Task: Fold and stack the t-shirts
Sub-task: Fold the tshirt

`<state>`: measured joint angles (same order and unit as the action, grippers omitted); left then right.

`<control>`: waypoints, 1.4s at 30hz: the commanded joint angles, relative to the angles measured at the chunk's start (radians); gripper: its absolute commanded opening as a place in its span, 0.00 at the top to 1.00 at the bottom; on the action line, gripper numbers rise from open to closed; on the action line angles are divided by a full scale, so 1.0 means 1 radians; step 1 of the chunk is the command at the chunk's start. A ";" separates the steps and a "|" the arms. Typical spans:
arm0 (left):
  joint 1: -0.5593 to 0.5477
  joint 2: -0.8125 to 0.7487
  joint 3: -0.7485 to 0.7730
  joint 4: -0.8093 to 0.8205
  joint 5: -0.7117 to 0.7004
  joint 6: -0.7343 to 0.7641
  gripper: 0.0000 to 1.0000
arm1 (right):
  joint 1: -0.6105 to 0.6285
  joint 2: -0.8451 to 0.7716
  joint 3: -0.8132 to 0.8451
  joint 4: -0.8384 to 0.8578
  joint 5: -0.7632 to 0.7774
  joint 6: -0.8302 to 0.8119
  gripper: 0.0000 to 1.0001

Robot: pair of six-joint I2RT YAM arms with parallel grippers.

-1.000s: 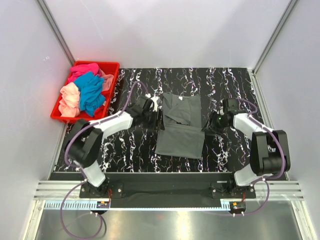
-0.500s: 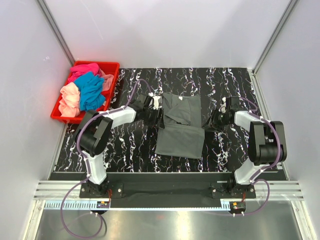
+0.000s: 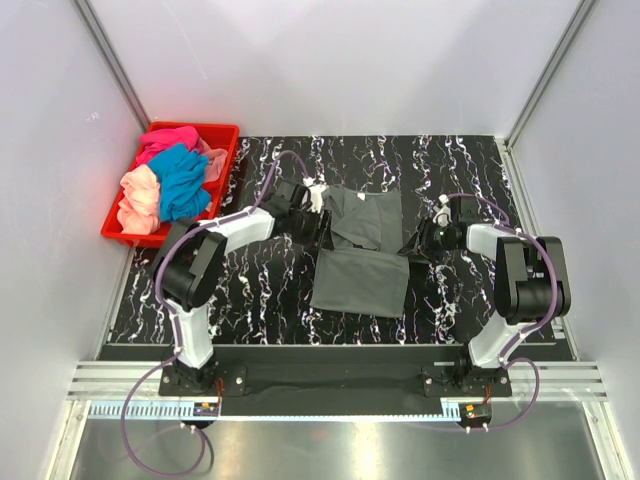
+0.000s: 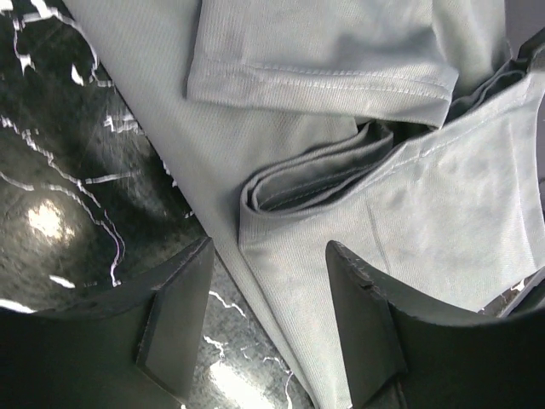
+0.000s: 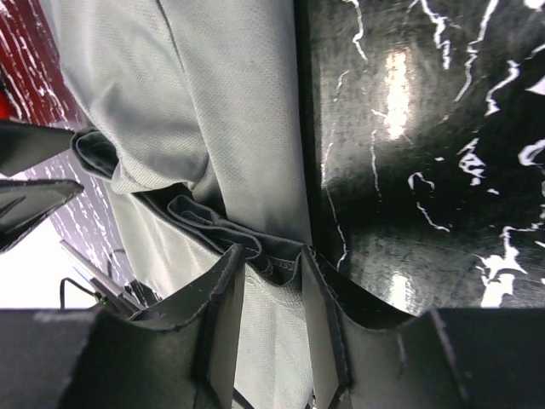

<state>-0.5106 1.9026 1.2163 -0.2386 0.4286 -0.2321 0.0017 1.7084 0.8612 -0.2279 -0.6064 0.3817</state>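
Observation:
A dark grey t-shirt [image 3: 360,255] lies part-folded at the middle of the black marbled table [image 3: 260,290]. My left gripper [image 3: 318,222] is open at the shirt's left edge. In the left wrist view its jaws [image 4: 268,332] straddle that edge, with a folded layer and a sleeve [image 4: 324,60] just ahead. My right gripper [image 3: 412,248] is at the shirt's right edge. In the right wrist view its jaws [image 5: 272,319] stand narrowly apart with bunched cloth [image 5: 255,243] filling the gap. Pink, teal [image 3: 182,185] and peach shirts lie in the crate.
A red plastic crate [image 3: 222,190] stands at the table's back left corner, holding the heap of coloured shirts. White walls close in the back and both sides. Purple cables loop off both arms.
My left gripper has moved slightly at the shirt's left edge. My right gripper has moved slightly left, onto the shirt's right edge, and its elbow has swung up.

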 commanded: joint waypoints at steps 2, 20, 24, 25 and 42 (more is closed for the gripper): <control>0.012 0.035 0.052 0.019 0.045 0.037 0.42 | 0.004 -0.029 -0.005 0.030 -0.044 0.002 0.62; 0.015 0.059 0.089 0.004 0.041 0.056 0.56 | 0.004 -0.023 -0.002 0.025 -0.030 0.006 0.68; 0.014 0.044 0.083 0.005 0.041 0.056 0.60 | 0.004 -0.016 -0.002 0.027 -0.030 0.008 0.69; 0.014 0.044 0.083 0.005 0.035 0.054 0.60 | 0.004 -0.018 -0.002 0.025 -0.030 0.006 0.68; -0.009 0.010 0.103 -0.016 -0.031 0.048 0.58 | 0.004 -0.010 0.001 0.022 -0.027 0.006 0.68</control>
<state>-0.5144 1.9656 1.2758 -0.2584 0.4202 -0.1913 0.0017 1.7084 0.8585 -0.2245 -0.6216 0.3885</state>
